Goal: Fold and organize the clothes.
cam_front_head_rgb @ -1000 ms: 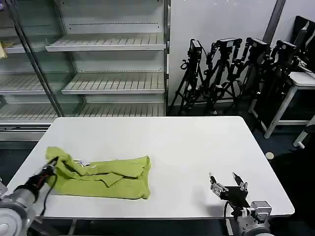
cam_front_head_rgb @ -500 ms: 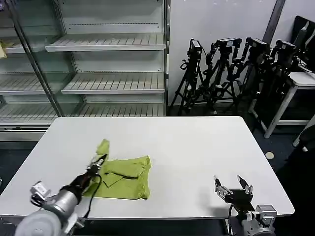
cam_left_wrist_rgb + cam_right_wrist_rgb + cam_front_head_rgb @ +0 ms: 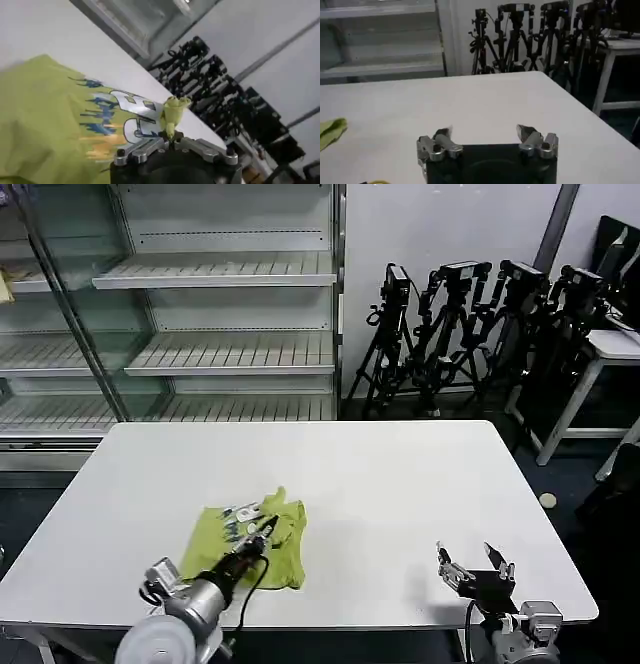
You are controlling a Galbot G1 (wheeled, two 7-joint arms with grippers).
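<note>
The clothes are one lime-green shirt [image 3: 287, 536] lying bunched on the white table [image 3: 380, 474] near its front left. A folded-over layer shows a white and blue print [image 3: 131, 116]. My left gripper [image 3: 263, 528] hovers over the shirt's middle. In the left wrist view it [image 3: 170, 138] is shut on a small tuft of the green fabric [image 3: 174, 107]. Low over the front right corner, my right gripper [image 3: 471, 563] is open and holds nothing. In its own view the jaws [image 3: 485, 132] stand wide apart, and the shirt [image 3: 330, 131] shows far off at the edge.
A glass-fronted shelving unit [image 3: 200, 304] stands behind the table. Several black camera tripods [image 3: 470, 324] are at the back right, beside another white table [image 3: 610, 349]. Bare tabletop stretches between the shirt and my right gripper.
My left gripper has carried the shirt's left end up and rightward over the rest, so the shirt is now shorter and its print faces up. The right gripper has barely shifted.
</note>
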